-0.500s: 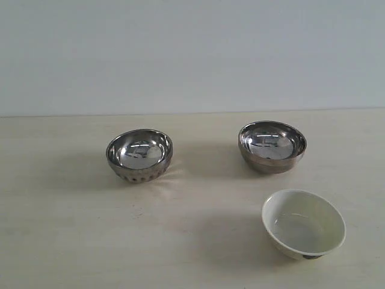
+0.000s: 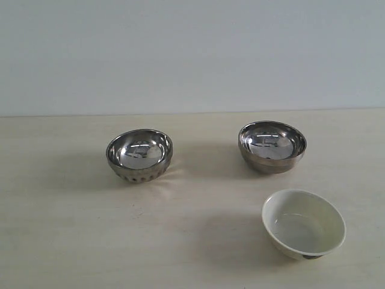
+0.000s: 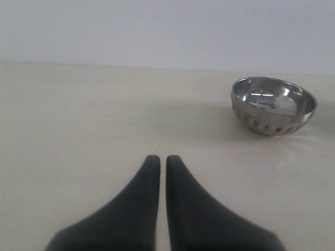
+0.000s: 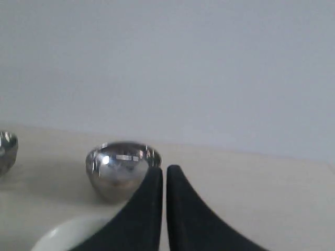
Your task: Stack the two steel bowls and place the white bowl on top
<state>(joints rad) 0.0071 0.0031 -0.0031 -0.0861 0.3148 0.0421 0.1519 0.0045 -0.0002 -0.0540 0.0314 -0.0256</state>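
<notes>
On the pale table, the ribbed steel bowl (image 2: 139, 155) stands at mid-left and the smooth steel bowl (image 2: 272, 146) at mid-right, both upright and apart. The white bowl (image 2: 304, 223) sits nearer the front right, its dark foot just showing. No arm appears in the exterior view. The left gripper (image 3: 158, 158) is shut with nothing in it, well short of the ribbed steel bowl (image 3: 274, 105). The right gripper (image 4: 163, 169) is shut and holds nothing; past it stands the smooth steel bowl (image 4: 122, 169), and the white bowl's rim (image 4: 68, 232) shows beside its fingers.
A plain pale wall (image 2: 192, 54) rises behind the table's back edge. A sliver of the ribbed steel bowl (image 4: 7, 149) shows at the edge of the right wrist view. Bare tabletop (image 2: 90, 235) lies at the front left.
</notes>
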